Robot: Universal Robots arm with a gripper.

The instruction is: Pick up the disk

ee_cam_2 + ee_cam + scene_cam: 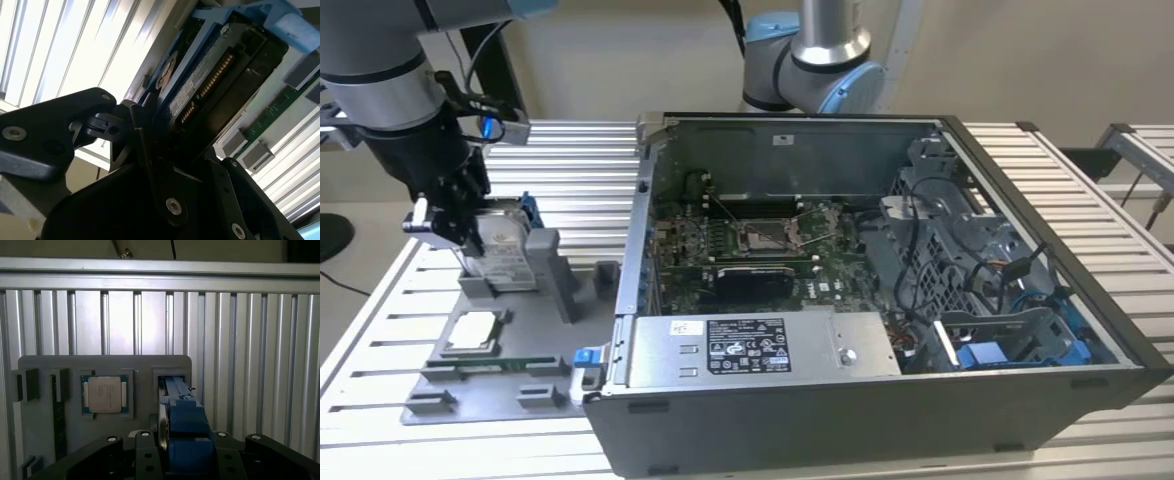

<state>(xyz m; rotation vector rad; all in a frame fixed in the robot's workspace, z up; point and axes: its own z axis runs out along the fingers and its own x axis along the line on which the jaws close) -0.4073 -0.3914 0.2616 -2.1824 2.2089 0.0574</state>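
Progress stood at the grasp stage, judged from the views. The black two-finger gripper had its jaws drawn in to a narrow gap either side of the flat silver-metal disk in its bright blue plastic carrier. In the first wrist view the fingers sat hard against the carrier with no gap visible, so the jaws appeared closed on the disk. The disk stood upright on its edge in a slot of the flat grey fixture plate, at the exterior view's left, just beside the open grey computer case. Its lower edge looked seated in the slot, so approach and closure appeared done and the lift not yet made. Count: one disk; one gripper; one fixture plate; one small square silver processor chip lying flat in its own recess, apart from the disk; one green memory strip; one computer case; one ribbed aluminium table.
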